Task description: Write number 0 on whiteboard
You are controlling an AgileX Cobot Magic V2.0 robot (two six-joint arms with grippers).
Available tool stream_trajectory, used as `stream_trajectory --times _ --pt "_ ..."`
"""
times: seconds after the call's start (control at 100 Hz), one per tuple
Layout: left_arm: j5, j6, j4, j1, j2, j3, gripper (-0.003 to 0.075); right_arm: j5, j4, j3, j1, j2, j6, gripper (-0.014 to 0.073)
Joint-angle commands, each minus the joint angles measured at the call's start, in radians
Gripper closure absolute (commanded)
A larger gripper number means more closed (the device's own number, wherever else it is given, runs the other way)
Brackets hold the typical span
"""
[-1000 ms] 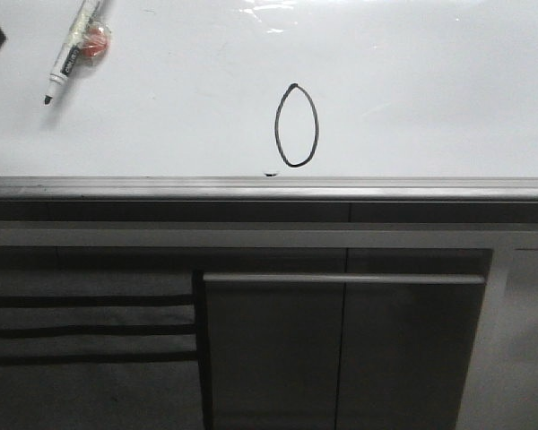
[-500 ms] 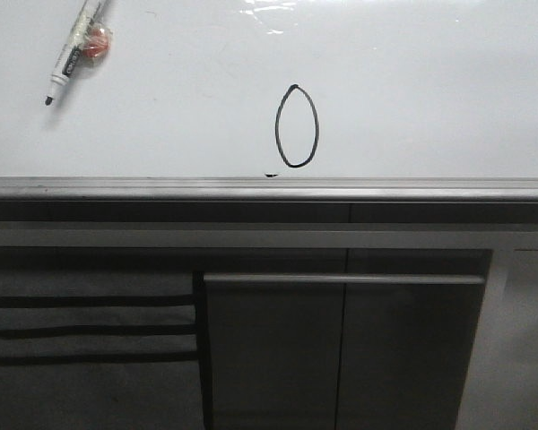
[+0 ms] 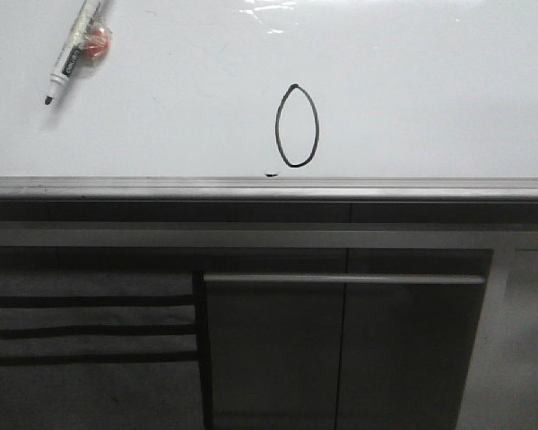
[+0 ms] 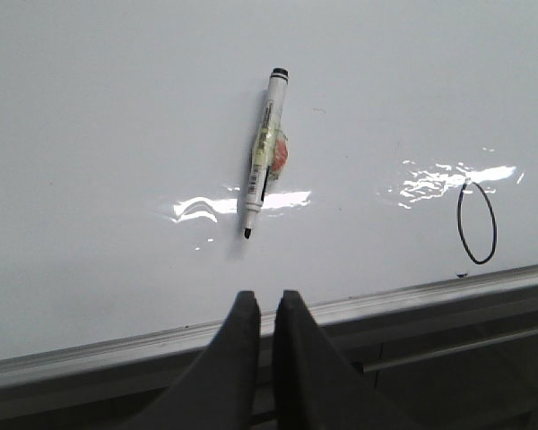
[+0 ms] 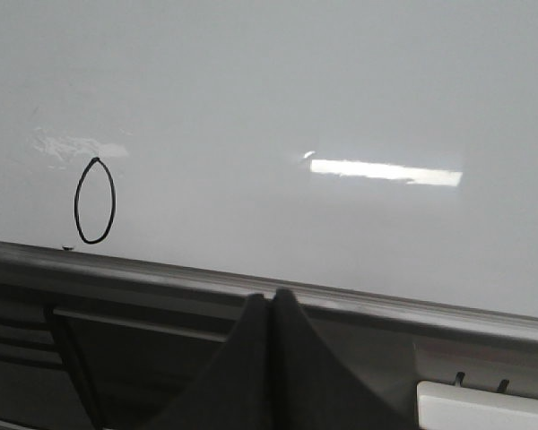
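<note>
The number 0 (image 3: 297, 126) is a tall, narrow black oval on the whiteboard (image 3: 430, 90), just above its grey edge strip (image 3: 269, 186). It also shows in the left wrist view (image 4: 477, 222) and the right wrist view (image 5: 95, 201). A white marker pen (image 3: 73, 49) with an orange-red patch lies loose on the board at the far left, uncapped, tip towards the edge strip; it also shows in the left wrist view (image 4: 264, 152). My left gripper (image 4: 267, 300) is empty, its fingers nearly together, over the edge strip and short of the marker. My right gripper (image 5: 272, 296) is shut and empty over the strip.
A tiny black speck (image 3: 270, 174) sits just below the oval. Under the board is a dark cabinet front with a horizontal grey bar handle (image 3: 341, 279). A white box-like corner (image 5: 484, 403) shows below the strip in the right wrist view.
A dark gripper part at the upper left edge of the front view one second ago has left that view. The marker and the oval have not moved.
</note>
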Motion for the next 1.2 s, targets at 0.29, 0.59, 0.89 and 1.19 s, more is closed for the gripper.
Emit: stream_trajectory --times 0.29,0.59,0.89,1.19 --pt "-0.108 -0.012 -0.013 0.001 0.005 -0.022 0.0741 -0.061 -0.005 -0.011 -0.008 0.008 -0.004 0.0666" --pt "-0.115 -0.012 -0.013 0.032 -0.061 0.013 0.0741 -0.061 -0.005 -0.011 -0.008 0.008 -0.004 0.0666" --pt "-0.183 -0.012 0.001 0.188 -0.241 0.222 0.0741 -0.061 -0.005 -0.011 -0.008 0.008 -0.004 0.0666" --pt "-0.303 -0.010 0.001 0.197 -0.384 0.365 0.0741 -0.061 -0.005 -0.011 -0.008 0.008 -0.004 0.0666"
